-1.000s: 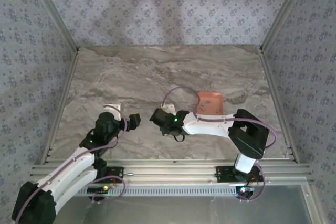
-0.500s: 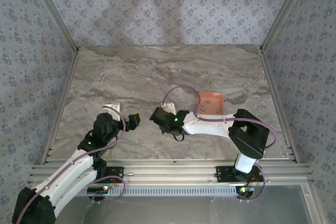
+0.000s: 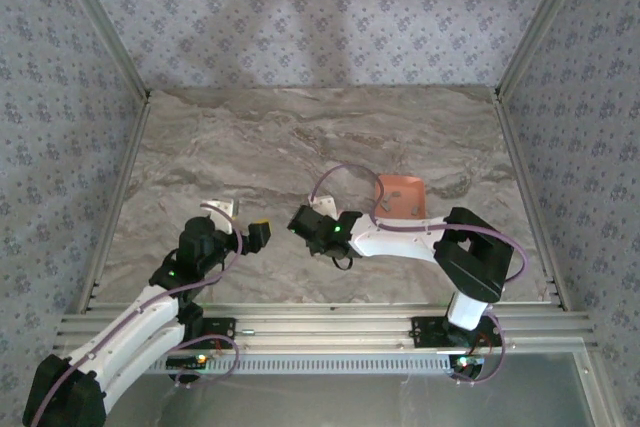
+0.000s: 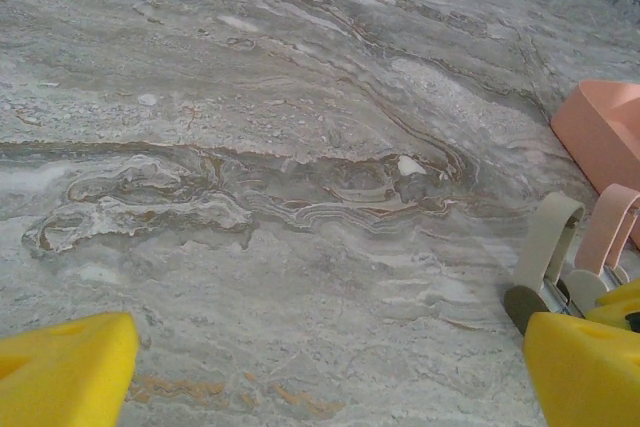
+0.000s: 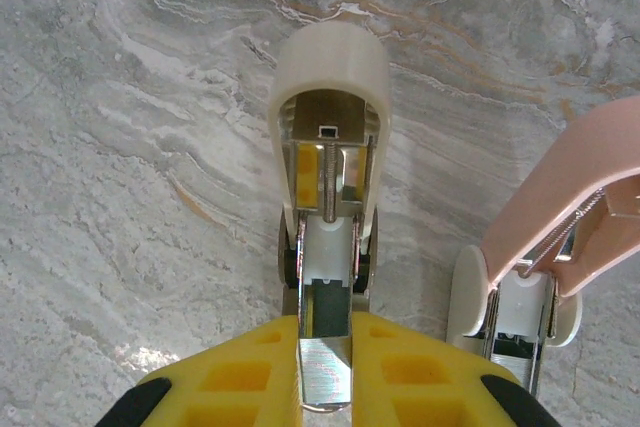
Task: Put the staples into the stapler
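Right gripper (image 5: pixel 325 347) was seen clamped almost fully shut on a thin shiny metal strip, taken to be the staples (image 5: pixel 325 375), pinched between the yellow pads (image 5: pixel 420 377). The stapler (image 5: pixel 330 67) lay open on the marble tabletop (image 5: pixel 120 147) directly ahead of those fingertips. Its metal channel (image 5: pixel 325 172) was lined up with the strip, and a second, pink stapler (image 5: pixel 570 192) was off to the claw's right. Left gripper (image 4: pixel 325 372) was held spread wide with nothing in it (stapler just beyond its right finger, salmon tray (image 4: pixel 600 122) further ahead on that side). Step judged: insertion, strip picked but not yet seated. The next move calls for the strip to be fed straight into the channel and kept parallel to the rails. The open claw could be used to steady the body.
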You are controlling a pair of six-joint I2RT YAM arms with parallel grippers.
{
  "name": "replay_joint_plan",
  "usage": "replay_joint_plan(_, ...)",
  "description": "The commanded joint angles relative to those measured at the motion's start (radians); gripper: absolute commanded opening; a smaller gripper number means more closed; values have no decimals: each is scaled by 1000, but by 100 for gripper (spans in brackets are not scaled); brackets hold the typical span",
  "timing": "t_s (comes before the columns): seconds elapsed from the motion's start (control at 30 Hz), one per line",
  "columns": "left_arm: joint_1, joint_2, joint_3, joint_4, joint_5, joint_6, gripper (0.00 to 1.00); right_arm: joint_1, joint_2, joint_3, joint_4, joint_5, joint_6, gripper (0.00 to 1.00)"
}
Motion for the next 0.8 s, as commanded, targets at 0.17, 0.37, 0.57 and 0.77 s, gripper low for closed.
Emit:
replay_joint_plan(0.17,8,-5,-16,41,17,26,98,-2,-4,-4,14,32,-16,16)
replay_joint_plan(0.37,7,-4,-18,46,20,28,98,-2,-1,-8,15,35,-14,16)
replay_joint_plan(0.57,7,-4,-19,47,24,32,98,-3,10,-13,7,37,-2,16)
replay_joint_plan(0.77,7,-4,-18,47,24,31,98,-6,28,-4,6,31,-12,16)
